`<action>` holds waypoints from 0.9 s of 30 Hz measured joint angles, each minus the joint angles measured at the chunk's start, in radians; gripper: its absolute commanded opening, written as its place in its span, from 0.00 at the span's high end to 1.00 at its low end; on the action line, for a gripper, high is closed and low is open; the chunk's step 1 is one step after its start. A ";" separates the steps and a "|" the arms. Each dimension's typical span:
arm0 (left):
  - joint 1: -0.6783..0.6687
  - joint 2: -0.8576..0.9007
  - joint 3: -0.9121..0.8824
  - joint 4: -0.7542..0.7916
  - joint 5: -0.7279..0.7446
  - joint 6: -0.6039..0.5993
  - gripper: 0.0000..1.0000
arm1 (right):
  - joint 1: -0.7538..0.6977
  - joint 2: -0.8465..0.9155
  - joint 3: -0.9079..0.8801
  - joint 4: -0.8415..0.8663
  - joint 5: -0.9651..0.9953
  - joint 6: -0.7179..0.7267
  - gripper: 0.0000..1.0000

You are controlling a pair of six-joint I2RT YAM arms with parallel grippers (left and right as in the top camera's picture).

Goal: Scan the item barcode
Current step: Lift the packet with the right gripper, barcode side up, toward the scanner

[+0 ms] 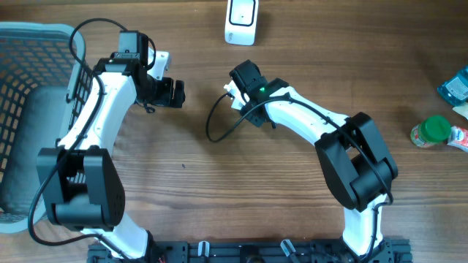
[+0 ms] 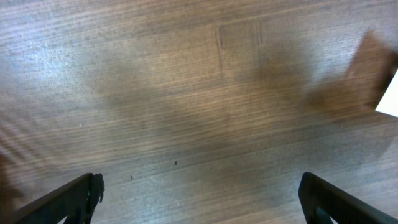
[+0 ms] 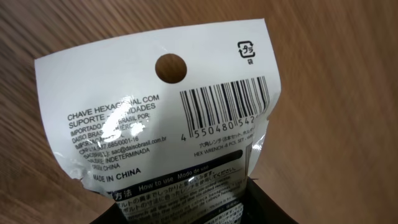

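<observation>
Nearest your right wrist lens, the package point(image 3: 155, 118) fills the view with its white back card facing the camera. Its lower end sits between the dark fingers point(image 3: 273, 208) of the right gripper point(image 3: 186, 214), which is clamped on it. The card stands clear of the table point(image 3: 348, 155) behind it. The barcode point(image 3: 227, 111) is on the upper right of the card and nothing covers its bars. The card curls at its right edge, so the digits beneath can be read only part-way. A round hang hole point(image 3: 171, 67) lies above and left of the barcode. Glare washes out part of the printed text on the left.

Your left gripper point(image 2: 199, 199) holds nothing. Its two fingers point(image 2: 71, 199) stand wide apart over bare wood. A white corner point(image 2: 388, 99) enters at the right edge of that view, and you cannot tell what it belongs to.

From overhead, the two grippers face each other near the middle of the table, close but apart. Farther out, a grey basket point(image 1: 29, 109) lies at the left edge beside the left arm. A green-lidded jar point(image 1: 431, 131) and a blue packet point(image 1: 457, 84) lie at the right edge, well apart from both arms. At the far edge lies the white scanner point(image 1: 241, 20), beyond the right gripper and not touching the package.
</observation>
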 measured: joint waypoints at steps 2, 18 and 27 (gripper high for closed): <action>0.000 0.000 0.000 0.019 0.000 0.000 0.00 | 0.000 0.000 -0.002 0.045 -0.001 -0.039 0.96; 0.000 0.000 0.000 0.124 0.000 -0.003 0.00 | 0.000 -0.335 -0.003 0.070 -0.131 -0.172 0.95; 0.000 0.000 0.000 0.138 0.000 -0.003 0.00 | 0.000 -0.491 -0.003 -0.004 -0.196 -0.415 0.95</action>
